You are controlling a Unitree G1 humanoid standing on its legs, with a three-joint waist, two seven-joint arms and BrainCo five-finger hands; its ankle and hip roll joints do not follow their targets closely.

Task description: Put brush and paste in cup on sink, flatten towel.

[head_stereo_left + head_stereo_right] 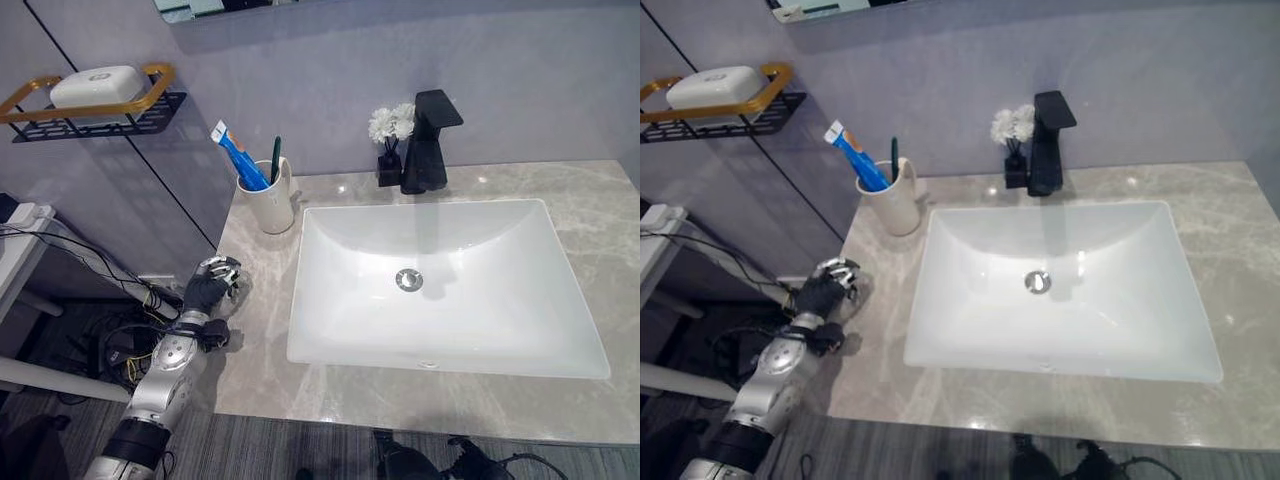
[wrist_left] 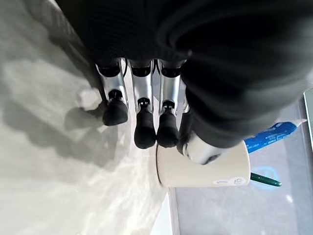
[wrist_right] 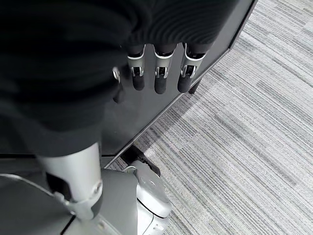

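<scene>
Grey marbled stone makes up the surface (image 1: 260,330), with a white rectangular sink (image 1: 440,285) set into it and a black tap (image 1: 428,140) at the back beside a small vase of white flowers (image 1: 390,125). On the wall to the left hangs a black and gold shelf (image 1: 90,110) carrying a white soap dish (image 1: 95,85). A cream cup (image 1: 270,200) stands on the surface near the sink's back left corner, and both the blue paste (image 1: 238,155) and the dark green brush (image 1: 276,158) stand in it, so that part looks done. No towel can be made out, so flattening it seems left to do. The left hand (image 1: 212,285) rests at the surface's left edge, near the cup, fingers relaxed and holding nothing. The right hand (image 3: 156,73) hangs down over striped grey carpet (image 3: 244,137), fingers straight and empty.
</scene>
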